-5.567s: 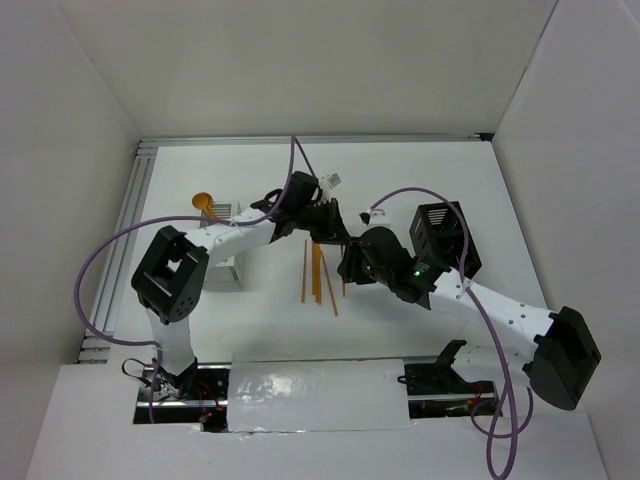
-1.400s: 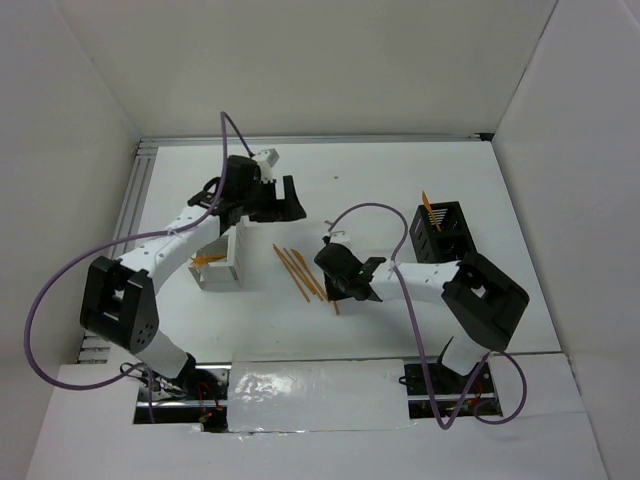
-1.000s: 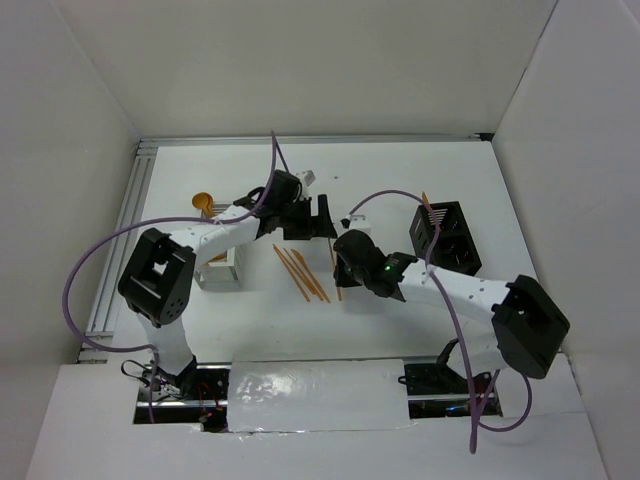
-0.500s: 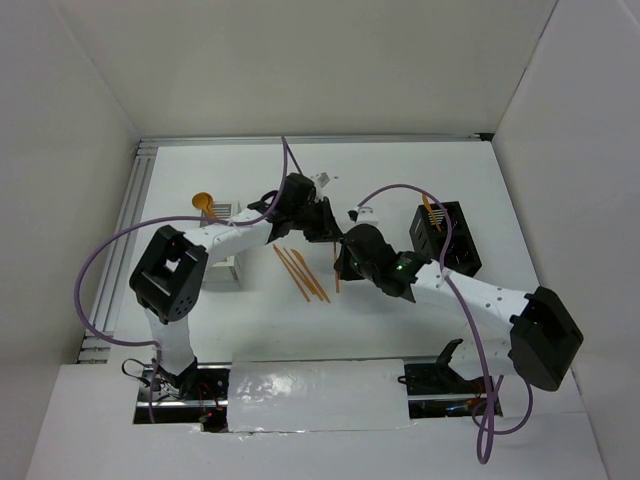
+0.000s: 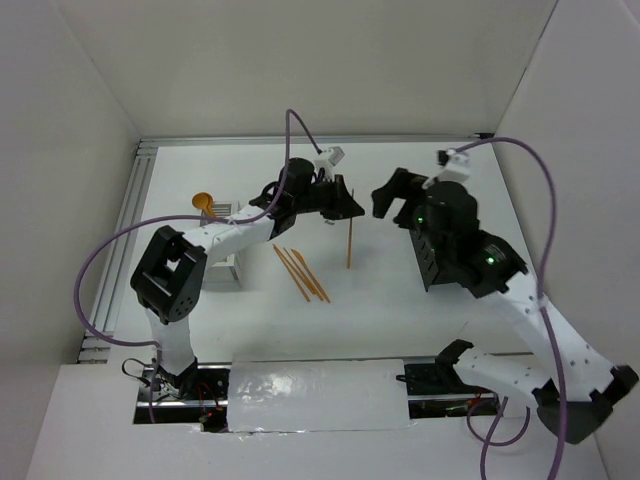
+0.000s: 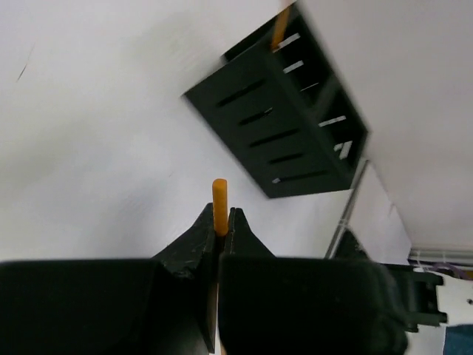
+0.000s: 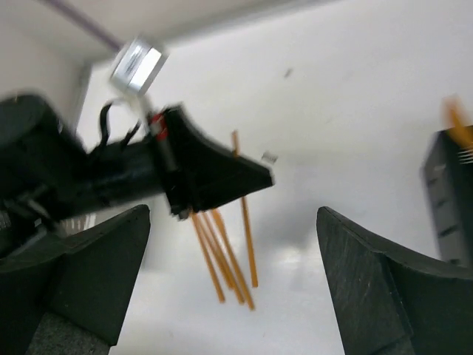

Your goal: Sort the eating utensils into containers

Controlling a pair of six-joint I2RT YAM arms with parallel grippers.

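Note:
My left gripper (image 5: 350, 208) is shut on one thin orange stick (image 5: 349, 245) and holds it upright above the table; the left wrist view shows the jaws (image 6: 221, 216) pinching its end (image 6: 219, 194). Three more orange sticks (image 5: 300, 271) lie fanned on the table. My right gripper (image 5: 388, 192) is wide open and empty, raised right of the held stick, near the black caddy (image 5: 428, 258), which my right arm mostly hides. An orange utensil (image 6: 279, 26) stands in the black caddy (image 6: 284, 126). The white caddy (image 5: 222, 270) holds an orange spoon (image 5: 203, 200).
The right wrist view shows the left gripper (image 7: 262, 177), the held stick (image 7: 246, 218), the lying sticks (image 7: 222, 262) and the black caddy's corner (image 7: 451, 196). White walls close the table on three sides. A metal rail (image 5: 135, 230) runs along the left edge.
My right arm has risen and swung back right, away from the sticks, with jaws open. My left gripper now holds one stick upright further right. Three sticks stay on the table.

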